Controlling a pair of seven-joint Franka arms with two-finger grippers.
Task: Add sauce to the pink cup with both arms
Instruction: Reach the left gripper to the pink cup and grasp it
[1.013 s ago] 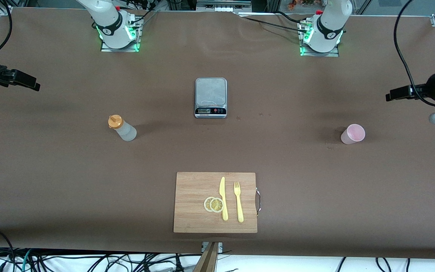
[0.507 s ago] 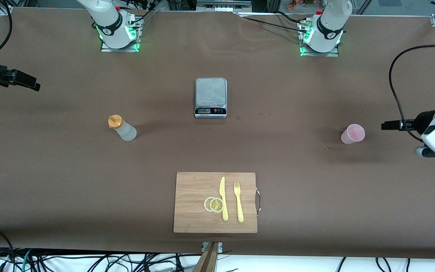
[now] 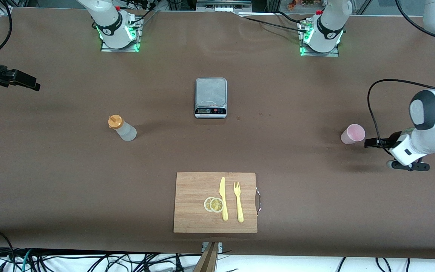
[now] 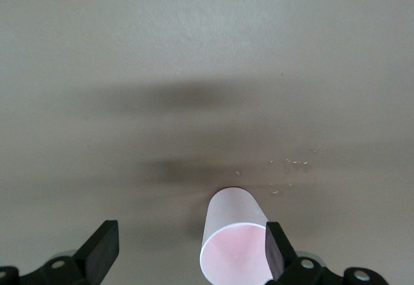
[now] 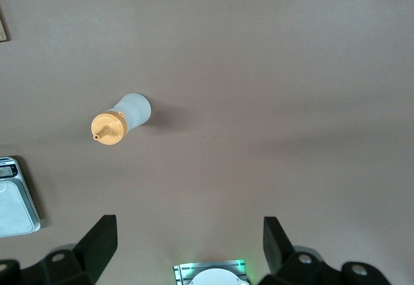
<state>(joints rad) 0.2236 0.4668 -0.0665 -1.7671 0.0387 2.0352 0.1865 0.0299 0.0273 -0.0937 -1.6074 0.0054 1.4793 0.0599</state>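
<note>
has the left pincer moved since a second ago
Yes. The left pincer, open, has dropped from level with the scale to beside the pink cup, which stayed put.

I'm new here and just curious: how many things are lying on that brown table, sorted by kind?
Squeeze bottle: 1
Pink cup: 1
Kitchen scale: 1
Cutting board: 1
Lemon slices: 2
Yellow knife: 1
Yellow fork: 1
Total: 8

Left claw (image 3: 368, 142) open, low, just beside pink cup (image 3: 352, 134). Right claw (image 3: 32, 84) waits at counter (image 3: 51, 181) edge. Sauce (image 3: 122, 128) upright.
</note>
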